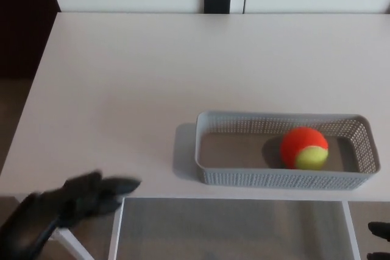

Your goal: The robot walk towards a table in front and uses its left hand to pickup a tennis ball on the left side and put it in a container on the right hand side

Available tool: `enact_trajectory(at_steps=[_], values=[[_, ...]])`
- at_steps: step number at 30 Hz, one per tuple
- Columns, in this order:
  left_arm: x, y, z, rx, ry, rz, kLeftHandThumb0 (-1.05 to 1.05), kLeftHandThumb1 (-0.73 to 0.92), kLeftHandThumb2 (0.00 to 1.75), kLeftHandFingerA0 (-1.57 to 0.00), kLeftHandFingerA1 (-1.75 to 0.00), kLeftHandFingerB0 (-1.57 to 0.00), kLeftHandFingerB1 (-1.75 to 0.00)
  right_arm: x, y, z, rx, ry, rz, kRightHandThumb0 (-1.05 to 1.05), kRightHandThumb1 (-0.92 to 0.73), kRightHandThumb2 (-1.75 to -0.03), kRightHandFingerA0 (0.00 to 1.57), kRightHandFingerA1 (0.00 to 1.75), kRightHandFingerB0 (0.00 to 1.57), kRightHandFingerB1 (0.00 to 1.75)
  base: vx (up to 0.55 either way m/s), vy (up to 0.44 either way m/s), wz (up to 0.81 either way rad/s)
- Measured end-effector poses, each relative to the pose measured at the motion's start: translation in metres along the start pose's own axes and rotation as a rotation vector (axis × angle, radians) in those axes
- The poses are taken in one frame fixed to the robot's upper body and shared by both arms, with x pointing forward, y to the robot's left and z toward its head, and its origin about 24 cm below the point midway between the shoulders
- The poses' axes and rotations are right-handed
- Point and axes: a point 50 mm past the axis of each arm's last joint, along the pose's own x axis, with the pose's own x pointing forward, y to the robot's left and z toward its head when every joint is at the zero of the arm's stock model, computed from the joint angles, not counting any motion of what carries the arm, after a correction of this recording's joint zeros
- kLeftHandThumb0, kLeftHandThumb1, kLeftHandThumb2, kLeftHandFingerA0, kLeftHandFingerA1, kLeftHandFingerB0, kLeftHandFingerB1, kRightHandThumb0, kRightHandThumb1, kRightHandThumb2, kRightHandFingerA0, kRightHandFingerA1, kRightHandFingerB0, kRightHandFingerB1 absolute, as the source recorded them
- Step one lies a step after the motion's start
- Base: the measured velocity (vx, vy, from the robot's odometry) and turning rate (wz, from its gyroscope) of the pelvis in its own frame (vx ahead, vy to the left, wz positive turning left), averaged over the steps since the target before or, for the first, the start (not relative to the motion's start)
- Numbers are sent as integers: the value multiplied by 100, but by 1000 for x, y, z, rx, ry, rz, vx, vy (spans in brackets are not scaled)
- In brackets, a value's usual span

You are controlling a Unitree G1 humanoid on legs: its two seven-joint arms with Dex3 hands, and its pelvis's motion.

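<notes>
Head view: we see an orange-and-yellow tennis ball [304, 148] lying inside the grey mesh container [274, 178], toward its right end, on the white table [122, 89] near the front edge. At btm left, well apart, the left hand [91, 194] is blurred, fingers apart, holding nothing. Only a sliver of the right hand [379, 231] shows at btm right; can't tell its state.

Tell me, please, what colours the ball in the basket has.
The tennis ball is orange-red and yellow-green; head view.
</notes>
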Motion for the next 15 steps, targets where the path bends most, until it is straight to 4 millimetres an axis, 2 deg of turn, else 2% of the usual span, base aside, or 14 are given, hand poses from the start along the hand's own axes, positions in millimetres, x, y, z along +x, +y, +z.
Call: enact_trajectory(at_steps=[1, 5, 8, 12, 13, 15], values=[[-5, 0, -6, -6, 32, -18, -61, 37, 53, -59, -43, -56, -38, -1, 0, -2, 0, 8, 1, -49, -57, -57, 51, 41, 52, 40, 0, 0, 0], [-27, -4, -35, -28, 187, -143, -58, 38, 53, -56, -43, -53, -38, -11, 2, -18, 6, 63, 5, -50, -56, -57, 52, 42, 52, 41, 0, 0, 0], [-41, -6, -59, -49, 302, -251, -58, 42, 53, -55, -46, -50, -38, -19, 4, -32, 11, 109, 8, -50, -57, -57, 49, 40, 45, 38, 0, 0, 0], [-52, -12, -85, -87, 405, -326, -58, 42, 53, -55, -46, -50, -38, -28, 5, -44, 16, 155, 10, -50, -57, -57, 49, 40, 45, 38, 0, 0, 0], [-56, -14, -95, -98, 438, -358, -57, 37, 70, -48, -56, -39, -47, -31, 5, -48, 18, 168, 10, -49, -57, -57, 48, 40, 41, 36, 0, 0, 0], [-58, -19, -110, -121, 484, -375, -57, 37, 70, -48, -56, -39, -47, -36, 6, -54, 20, 186, 11, -49, -57, -57, 48, 40, 41, 36, 0, 0, 0]])
